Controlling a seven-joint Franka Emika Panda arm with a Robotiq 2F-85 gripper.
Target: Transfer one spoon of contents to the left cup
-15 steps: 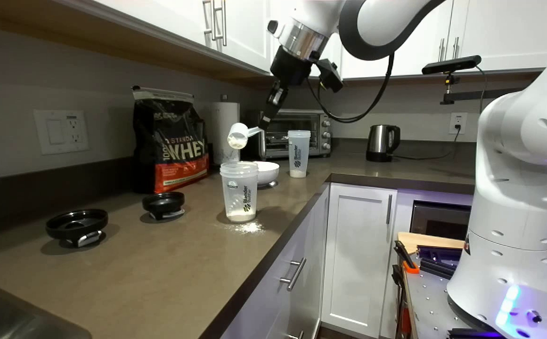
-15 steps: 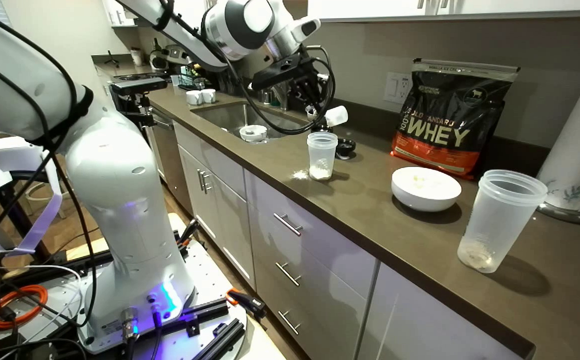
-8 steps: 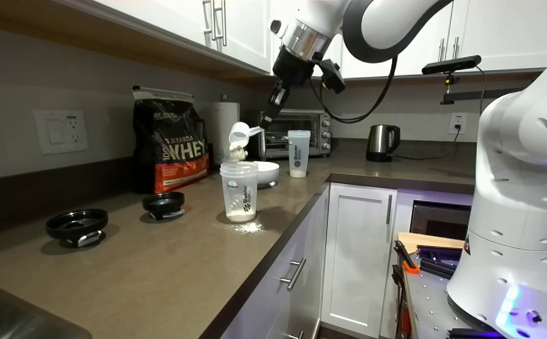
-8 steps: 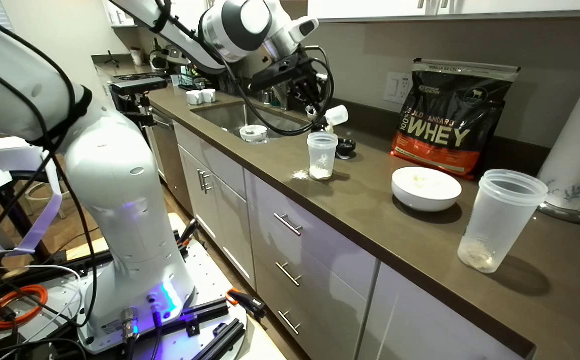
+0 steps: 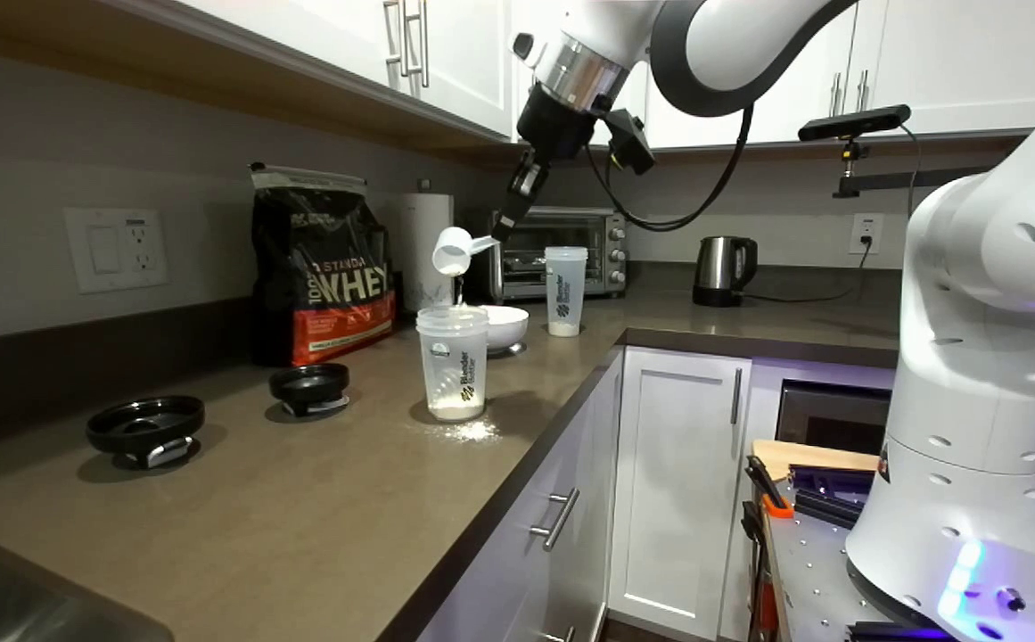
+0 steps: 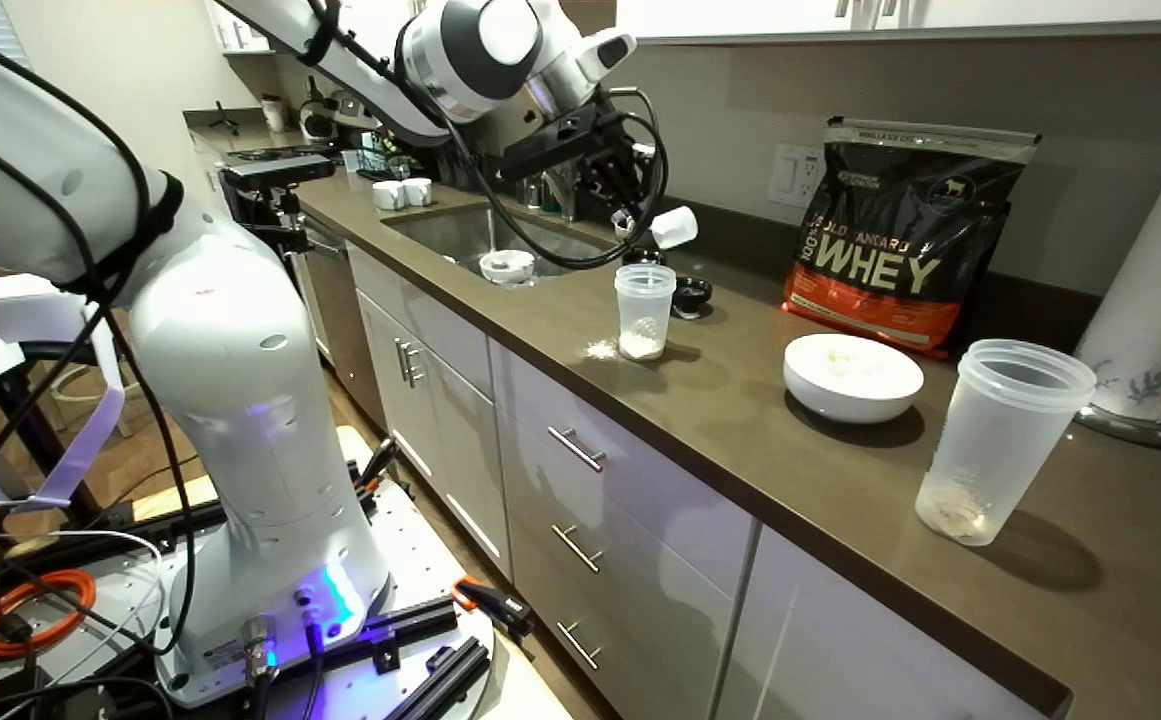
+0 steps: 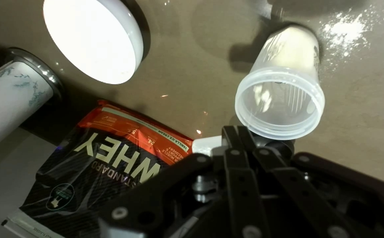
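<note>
Exterior view: jaws, dark and small, seem pinched on the spoon, whose powder could miss the left cup if the pour drifts.

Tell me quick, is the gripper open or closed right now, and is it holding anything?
Gripper: closed, holding the spoon by its handle.

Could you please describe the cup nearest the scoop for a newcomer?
Find the large black and orange whey bag on the brown counter. Nearer the counter's front stands a tapered, translucent plastic cup. Only this one has white powder spilled alongside.
</note>
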